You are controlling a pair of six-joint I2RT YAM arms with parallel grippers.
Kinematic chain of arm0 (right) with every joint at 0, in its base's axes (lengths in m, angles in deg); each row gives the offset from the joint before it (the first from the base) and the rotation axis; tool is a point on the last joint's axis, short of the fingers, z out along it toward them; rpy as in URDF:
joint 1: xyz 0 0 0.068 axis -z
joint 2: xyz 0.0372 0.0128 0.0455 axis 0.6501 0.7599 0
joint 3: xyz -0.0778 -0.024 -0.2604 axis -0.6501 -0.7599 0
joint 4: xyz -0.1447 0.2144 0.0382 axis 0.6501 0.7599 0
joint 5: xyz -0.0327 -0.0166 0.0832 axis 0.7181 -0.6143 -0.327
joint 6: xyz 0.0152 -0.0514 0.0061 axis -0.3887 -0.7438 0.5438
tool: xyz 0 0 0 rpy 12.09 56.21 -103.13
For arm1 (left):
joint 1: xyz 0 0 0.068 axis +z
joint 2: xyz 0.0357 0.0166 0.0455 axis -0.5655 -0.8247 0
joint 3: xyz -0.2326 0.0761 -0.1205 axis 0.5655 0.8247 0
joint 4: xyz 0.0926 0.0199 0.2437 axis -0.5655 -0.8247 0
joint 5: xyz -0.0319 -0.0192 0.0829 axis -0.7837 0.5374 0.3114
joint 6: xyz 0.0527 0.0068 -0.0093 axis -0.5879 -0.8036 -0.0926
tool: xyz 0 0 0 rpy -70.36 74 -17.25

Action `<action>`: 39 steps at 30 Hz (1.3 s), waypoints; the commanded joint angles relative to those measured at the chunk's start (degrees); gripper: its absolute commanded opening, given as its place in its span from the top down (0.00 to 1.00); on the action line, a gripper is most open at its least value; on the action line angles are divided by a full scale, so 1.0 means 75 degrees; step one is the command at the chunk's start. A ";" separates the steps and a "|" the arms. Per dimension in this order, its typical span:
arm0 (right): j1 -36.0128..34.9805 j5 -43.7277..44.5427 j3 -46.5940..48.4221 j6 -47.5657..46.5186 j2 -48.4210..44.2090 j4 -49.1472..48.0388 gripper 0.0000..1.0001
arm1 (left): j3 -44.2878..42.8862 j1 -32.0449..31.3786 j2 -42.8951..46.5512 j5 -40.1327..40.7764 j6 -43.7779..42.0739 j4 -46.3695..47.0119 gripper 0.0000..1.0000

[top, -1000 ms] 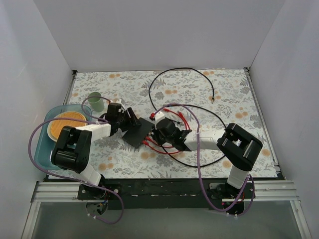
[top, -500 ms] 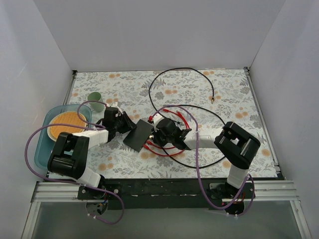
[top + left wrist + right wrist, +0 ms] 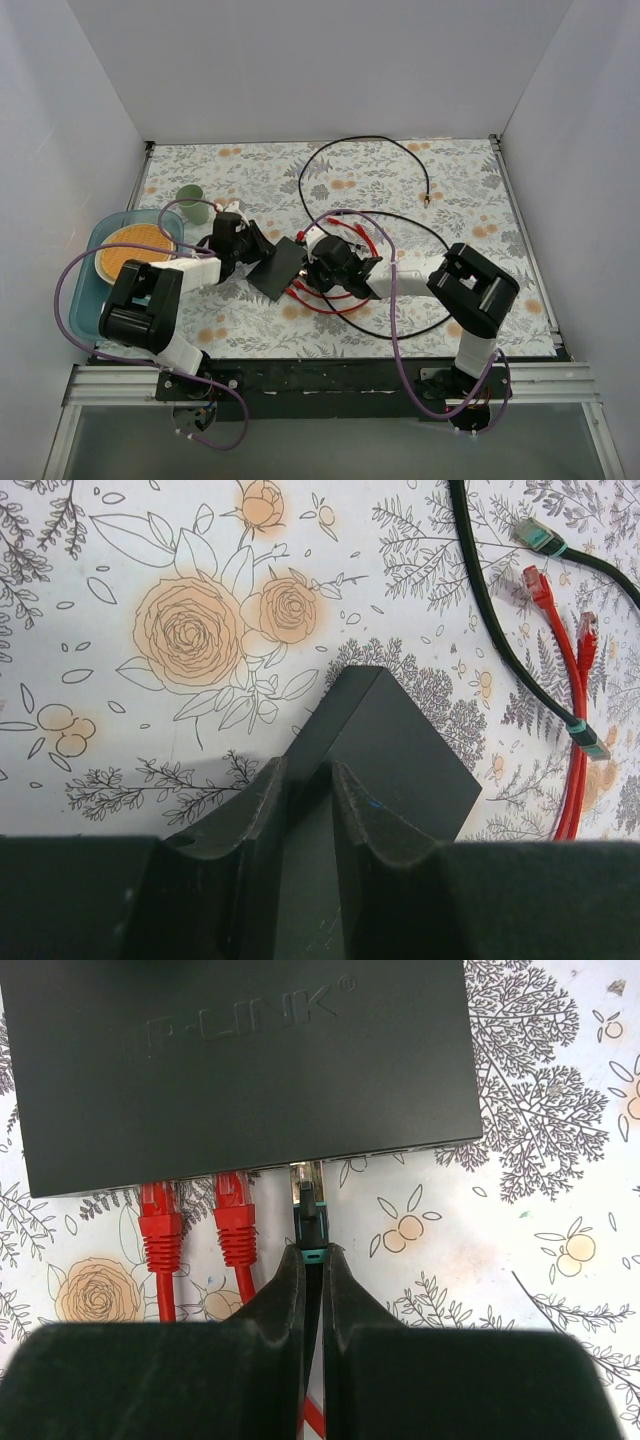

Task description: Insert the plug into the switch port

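My right end effector point(image 3: 312, 1258), pinched on the plug point(image 3: 308, 1215), should push straight into the port point(image 3: 305, 1172) while my left end effector point(image 3: 308, 778) clamps the switch point(image 3: 240, 1060) against sliding.

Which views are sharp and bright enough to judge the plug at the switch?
Right wrist: sharp, evenly lit; the plug and the switch read clearly, the right gripper's fingers dark and soft. Left wrist: the tablecloth is crisp, but the black switch and the left gripper's fingers nearly merge. Top external: soft even light, no glare, ports too small to see.
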 commanded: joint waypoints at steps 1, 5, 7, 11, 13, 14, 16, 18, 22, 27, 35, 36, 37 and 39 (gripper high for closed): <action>-0.0026 -0.0236 0.0759 0.0094 0.0194 -0.1872 0.99 | 0.0519 -0.0771 -0.0714 -0.0768 -0.0161 -0.2164 0.81; 0.0067 -0.0248 0.0782 0.0223 0.0171 -0.1989 0.99 | 0.0565 -0.0912 -0.0796 -0.0827 -0.0067 -0.2200 0.83; 0.0103 -0.0248 0.0794 0.0259 0.0159 -0.2165 0.99 | 0.0600 -0.1005 -0.0832 -0.0862 -0.0008 -0.2188 0.85; 0.0126 -0.0516 0.1039 0.0072 0.0311 -0.2224 0.99 | 0.0589 -0.1193 -0.0843 -0.0921 0.0073 -0.2165 0.86; 0.0126 -0.0880 0.1133 -0.0081 0.0416 -0.2340 0.99 | 0.0566 -0.1322 -0.0843 -0.0967 0.0074 -0.2153 0.87; 0.0126 -0.0950 0.1169 -0.0104 0.0451 -0.2353 0.99 | 0.0554 -0.1357 -0.0855 -0.0968 0.0097 -0.2164 0.87; 0.0126 -0.0835 0.1216 -0.0082 0.0510 -0.2364 0.99 | 0.0554 -0.1439 -0.0855 -0.1026 0.0144 -0.2165 0.88; 0.0138 -0.0565 0.1193 -0.0011 0.0511 -0.2446 0.99 | 0.0554 -0.1509 -0.0855 -0.1073 0.0179 -0.2176 0.88; 0.0185 -0.0225 0.1204 0.0130 0.0499 -0.2599 0.99 | 0.0601 -0.1603 -0.0843 -0.1143 0.0214 -0.2188 0.89; 0.0208 -0.0189 0.1426 0.0200 0.0604 -0.2424 0.99 | 0.0647 -0.1627 -0.0925 -0.1202 0.0238 -0.2188 0.89; 0.0208 -0.0447 0.0795 0.0188 0.0219 -0.1686 0.99 | 0.0402 -0.1615 -0.0902 -0.0044 0.0589 -0.2785 0.88; 0.0208 -0.0435 0.0666 0.0154 0.0136 -0.1615 0.99 | 0.0367 -0.1580 -0.0914 0.0248 0.0624 -0.2878 0.87; 0.0208 -0.0435 0.0329 0.0130 0.0066 -0.1464 0.94 | 0.0343 -0.1557 -0.0937 0.0356 0.0729 -0.2984 0.86; 0.0208 -0.0353 0.0034 0.0083 -0.0145 -0.1334 0.88 | 0.0308 -0.1475 -0.0984 0.0485 0.0788 -0.3043 0.79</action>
